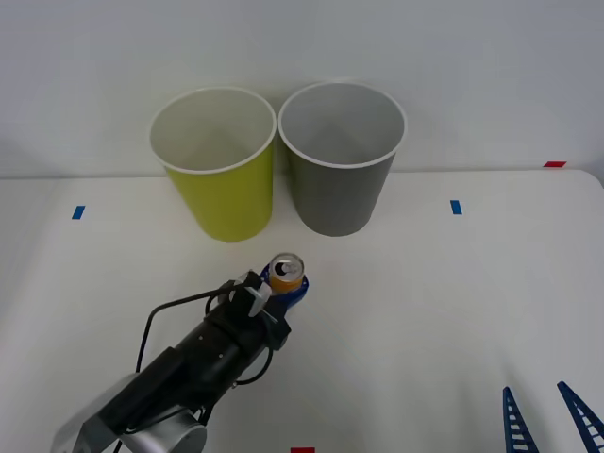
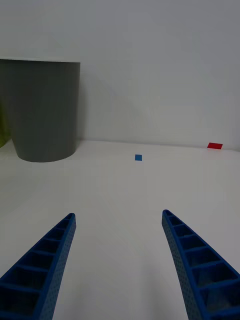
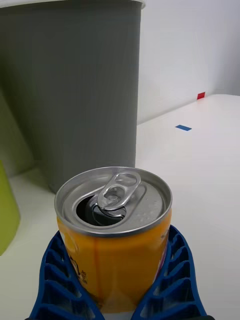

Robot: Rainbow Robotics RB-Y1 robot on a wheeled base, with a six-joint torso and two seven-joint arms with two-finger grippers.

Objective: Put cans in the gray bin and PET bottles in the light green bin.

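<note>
Lay across the whole scene: a white table (image 1: 453,302), backed by a pale wall (image 1: 491,66). Sat on it: blue tape marks far left (image 1: 78,212) and far right (image 1: 456,207), red tape at the far right edge (image 1: 554,164), another red piece at the near edge (image 1: 302,450).

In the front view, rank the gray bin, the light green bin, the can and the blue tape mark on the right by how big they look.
1. gray bin and light green bin: look alike, unranked.
2. can, held by the left gripper.
3. blue tape mark.
</note>
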